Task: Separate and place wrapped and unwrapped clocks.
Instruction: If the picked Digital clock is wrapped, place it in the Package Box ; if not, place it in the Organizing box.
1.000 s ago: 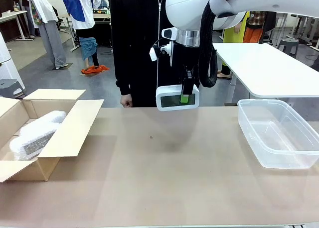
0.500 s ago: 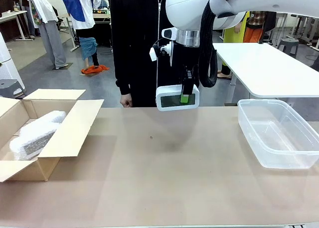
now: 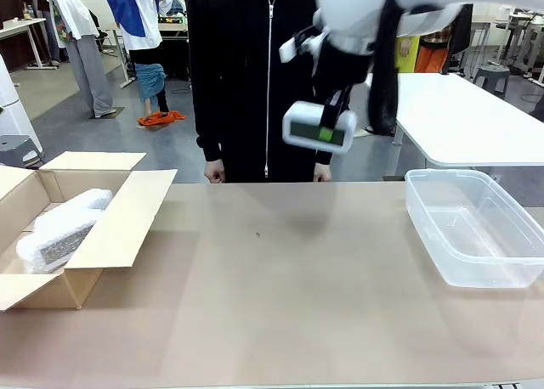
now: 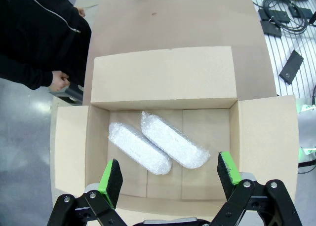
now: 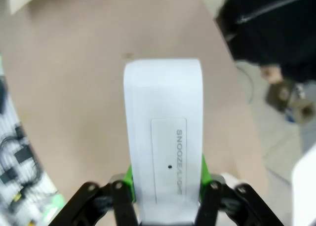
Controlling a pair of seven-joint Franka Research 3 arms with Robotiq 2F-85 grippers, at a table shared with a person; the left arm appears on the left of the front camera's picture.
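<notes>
Two bubble-wrapped clocks (image 4: 157,146) already in cardboard box (image 4: 266,137). Right jaws pinch bare white clock (image 3: 319,127) high above counter (image 3: 280,295); clear bin (image 3: 476,228) apparently empty. Left jaws spread over box.

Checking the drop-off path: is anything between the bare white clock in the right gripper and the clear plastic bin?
Nothing visible. The right gripper holds the white clock in the air above the table's far side, and the clear bin sits open-topped to its right, with bare tabletop between them.
</notes>
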